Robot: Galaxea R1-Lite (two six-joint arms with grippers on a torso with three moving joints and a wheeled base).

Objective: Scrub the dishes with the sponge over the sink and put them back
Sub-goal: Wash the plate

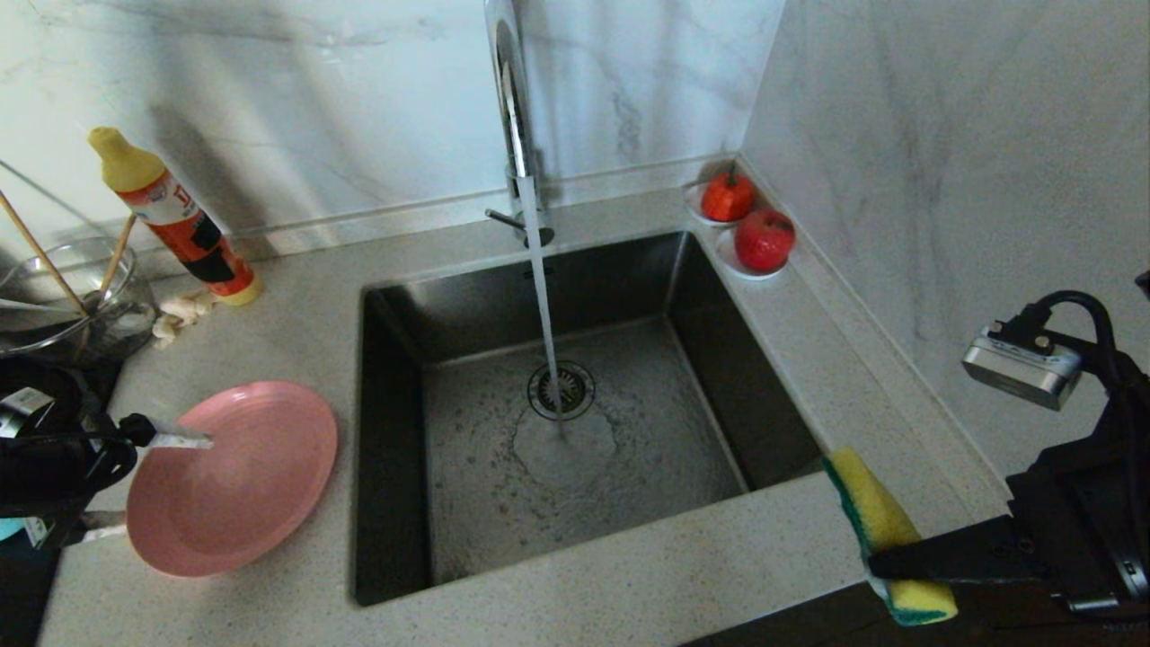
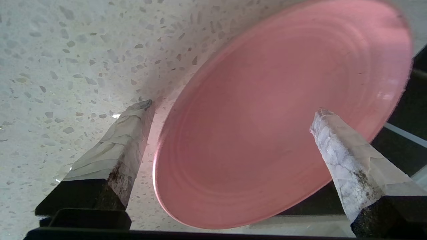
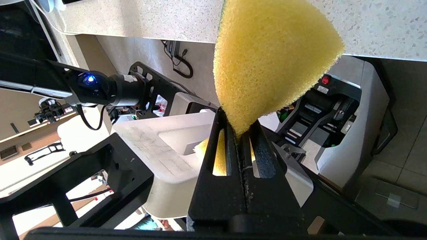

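A pink plate [image 1: 243, 476] lies on the speckled counter left of the sink [image 1: 701, 296], its outer side past the counter's edge in the left wrist view. My left gripper [image 1: 168, 485] stands open at the plate's left rim. One taped fingertip [image 2: 322, 116] is over the plate [image 2: 267, 116] and the other fingertip [image 2: 143, 105] is beside its rim, neither gripping. Two wooden chopsticks [image 1: 40, 243] lean in the glass bowl. My right gripper [image 1: 885, 562] is shut on the yellow sponge [image 1: 876, 512] at the counter's front right corner; the sponge [image 3: 277, 60] bulges out above the closed jaws [image 3: 238, 128].
The tap [image 1: 512, 108] runs water onto the drain strainer [image 1: 561, 389]. An orange detergent bottle [image 1: 180, 220] and a glass bowl [image 1: 81, 305] stand at the back left. Two saucers with red fruit [image 1: 764, 241] sit in the back right corner by the wall.
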